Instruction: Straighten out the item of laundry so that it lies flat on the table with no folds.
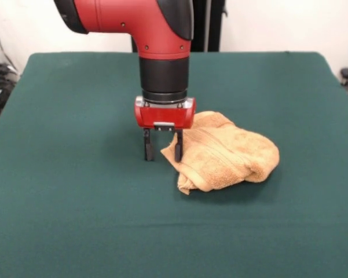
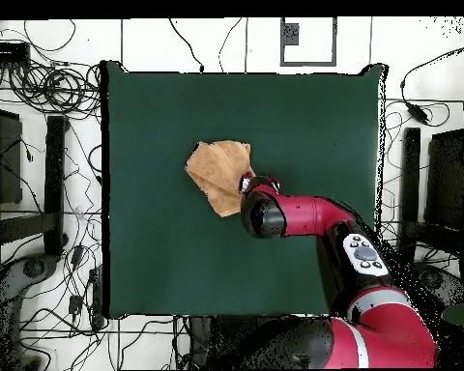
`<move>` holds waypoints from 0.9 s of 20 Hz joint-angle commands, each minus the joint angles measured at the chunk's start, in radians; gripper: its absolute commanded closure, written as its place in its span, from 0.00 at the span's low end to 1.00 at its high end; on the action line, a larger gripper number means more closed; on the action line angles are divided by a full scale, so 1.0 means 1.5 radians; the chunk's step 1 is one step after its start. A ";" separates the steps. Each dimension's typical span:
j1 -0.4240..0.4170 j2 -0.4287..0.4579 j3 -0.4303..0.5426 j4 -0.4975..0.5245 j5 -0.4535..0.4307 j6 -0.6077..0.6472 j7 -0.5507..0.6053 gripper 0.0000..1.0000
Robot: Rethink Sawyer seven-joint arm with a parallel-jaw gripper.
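Note:
The orange-tan terry towel [image 1: 226, 153] lies crumpled and folded over on itself near the middle of the dark green table [image 1: 75, 202]. In the overhead view the towel [image 2: 217, 172] sits left of the arm's end. My gripper [image 1: 162, 147] hangs down at a slight tilt at the towel's left edge, low over the cloth. Its jaws are open. One finger [image 1: 178, 145] touches the towel's near corner, the other finger [image 1: 148, 146] stands over bare table. Nothing is held. In the overhead view the gripper [image 2: 247, 184] is mostly hidden under the arm.
The red and black arm [image 2: 304, 214] reaches in over the table from the base side. Cables and dark equipment [image 2: 43, 97] lie on the floor around the table edges.

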 commanded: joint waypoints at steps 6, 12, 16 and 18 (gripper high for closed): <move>0.026 0.085 0.009 0.028 -0.023 -0.036 0.061 0.00; 0.056 0.083 -0.029 0.020 -0.017 -0.053 0.077 1.00; 0.051 0.083 -0.021 0.020 -0.014 -0.047 0.072 1.00; 0.045 0.083 -0.014 0.021 -0.013 -0.042 0.065 1.00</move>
